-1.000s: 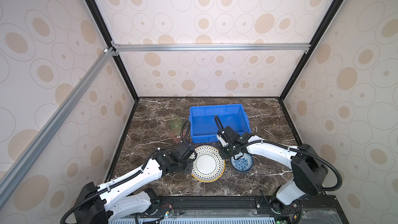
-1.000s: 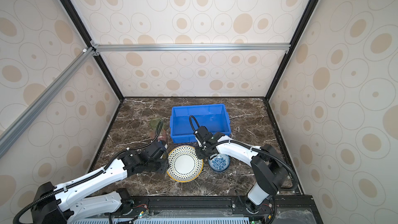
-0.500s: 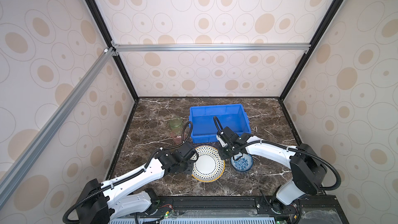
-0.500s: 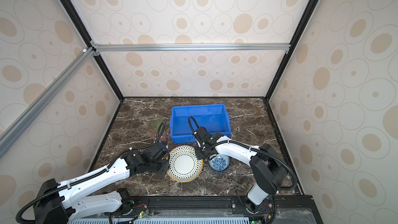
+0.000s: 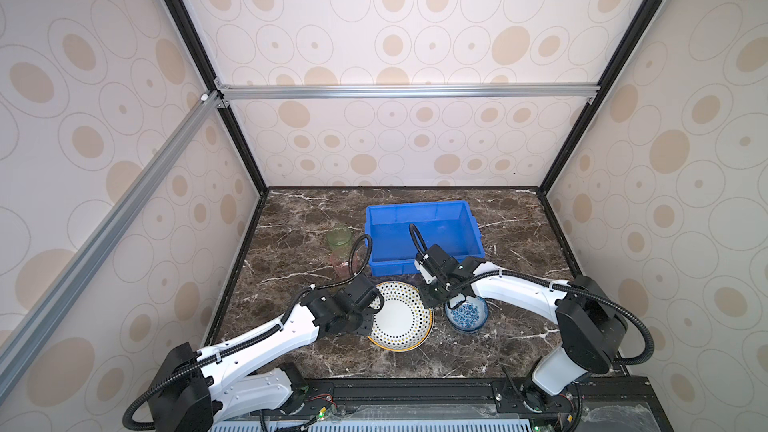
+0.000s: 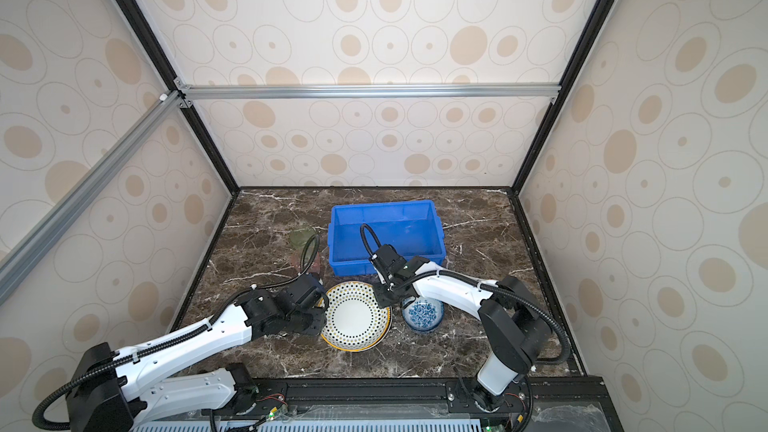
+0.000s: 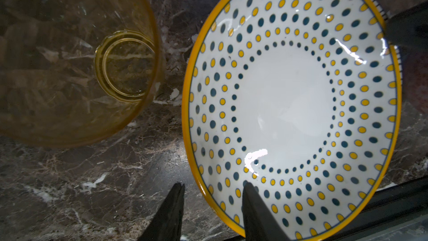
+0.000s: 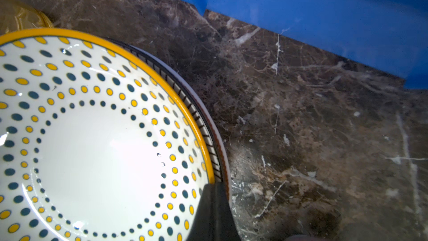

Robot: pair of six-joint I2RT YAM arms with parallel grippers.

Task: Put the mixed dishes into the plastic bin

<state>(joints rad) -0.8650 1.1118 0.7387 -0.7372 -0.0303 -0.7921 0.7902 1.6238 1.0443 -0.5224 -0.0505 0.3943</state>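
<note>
A dotted plate (image 5: 400, 317) (image 6: 356, 316) with a yellow rim lies on top of a black-striped plate (image 8: 203, 121) on the marble table. My left gripper (image 7: 213, 193) (image 5: 372, 312) is open, its fingers straddling the plate's left rim without clamping it. My right gripper (image 8: 214, 195) (image 5: 432, 297) is shut on the dotted plate's far right rim. A blue-floral bowl (image 5: 466, 314) (image 6: 423, 314) sits right of the plates. The blue plastic bin (image 5: 424, 261) (image 6: 386, 263) stands just behind. A yellow cup (image 7: 76, 59) stands left of the plate; green (image 5: 340, 238) and pink (image 5: 341, 264) cups are farther back.
The bin's near wall (image 8: 324, 19) is close behind the right gripper. Patterned walls enclose the table on three sides, and a black rail (image 5: 415, 388) runs along the front edge. Bare marble (image 5: 523, 243) lies right of the bin.
My right gripper has closed onto the dotted plate's rim. My left gripper has narrowed and edged closer around the left rim. The plate has stayed in place.
</note>
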